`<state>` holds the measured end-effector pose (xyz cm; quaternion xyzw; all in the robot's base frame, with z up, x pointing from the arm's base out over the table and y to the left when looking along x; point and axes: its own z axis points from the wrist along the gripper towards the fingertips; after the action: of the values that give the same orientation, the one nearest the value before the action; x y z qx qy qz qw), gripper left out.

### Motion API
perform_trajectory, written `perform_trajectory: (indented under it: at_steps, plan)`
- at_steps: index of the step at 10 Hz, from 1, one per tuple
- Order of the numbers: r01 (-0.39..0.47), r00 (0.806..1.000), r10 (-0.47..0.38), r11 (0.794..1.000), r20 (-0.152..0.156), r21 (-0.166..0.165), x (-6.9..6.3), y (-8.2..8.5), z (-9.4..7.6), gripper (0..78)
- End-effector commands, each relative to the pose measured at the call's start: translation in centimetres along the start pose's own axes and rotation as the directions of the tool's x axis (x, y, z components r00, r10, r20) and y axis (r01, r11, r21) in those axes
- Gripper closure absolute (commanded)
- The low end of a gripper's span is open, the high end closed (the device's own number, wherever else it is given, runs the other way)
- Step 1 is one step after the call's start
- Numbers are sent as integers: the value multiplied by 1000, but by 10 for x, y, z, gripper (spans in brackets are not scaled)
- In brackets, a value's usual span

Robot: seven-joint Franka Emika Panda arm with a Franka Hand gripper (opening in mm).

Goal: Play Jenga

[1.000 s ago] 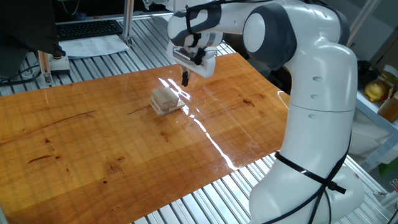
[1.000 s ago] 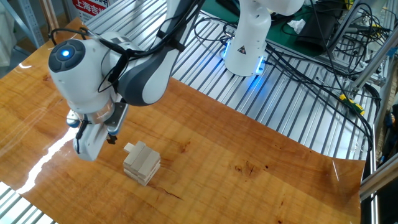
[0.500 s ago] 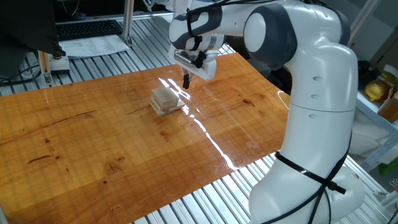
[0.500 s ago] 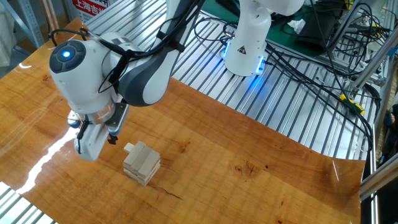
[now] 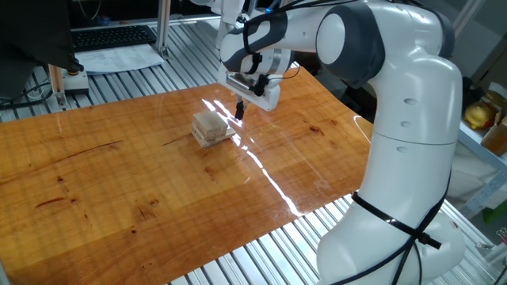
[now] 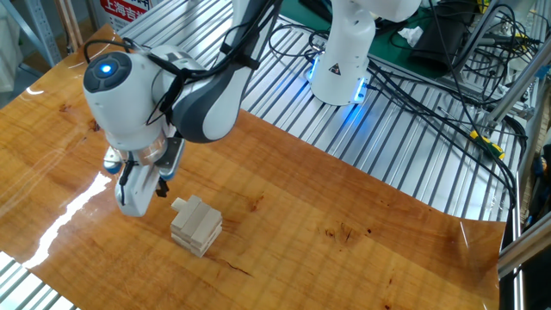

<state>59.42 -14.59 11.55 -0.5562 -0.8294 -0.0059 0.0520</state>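
Note:
The Jenga [image 5: 211, 128] is a small low stack of pale wooden blocks on the wooden table [image 5: 119, 174], just left of a bright glare streak. In the other fixed view the Jenga [image 6: 197, 226] has one block [image 6: 179, 204] sticking out of a lower layer toward the gripper. My gripper [image 5: 240, 112] hangs just right of the stack, tips near the top layer's height. Its dark fingers read as one tip, shut with nothing held. The gripper [image 6: 160, 188] is a short gap from the protruding block.
A keyboard [image 5: 111, 36] and papers [image 5: 119, 58] lie on the slatted metal bench behind the table. A second robot base [image 6: 341, 60] with a blue light and bundles of cables [image 6: 430, 82] sit beyond the far edge. A yellow object [image 5: 478, 115] is at the right.
The gripper has shifted slightly lower and closer to the Jenga stack, with the wrist turning a little. The stack has not moved.

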Motion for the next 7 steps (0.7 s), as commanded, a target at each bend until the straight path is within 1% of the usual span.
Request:
perform_trajectory:
  at_steps: [1,2,3,4,5,6,7]
  plan:
    - [-35,999,35,999,24,16,2,-3,0,776]
    - [-36,999,35,999,28,18,3,-4,0,776]
    - [-73,996,71,997,57,32,10,-13,9,776]
    - [-70,995,68,997,67,34,14,-23,16,776]
    - [-69,996,66,997,65,32,14,-26,17,776]
    - [-58,998,57,998,41,24,12,-37,19,776]
    - [-51,999,51,999,11,11,11,-41,14,776]
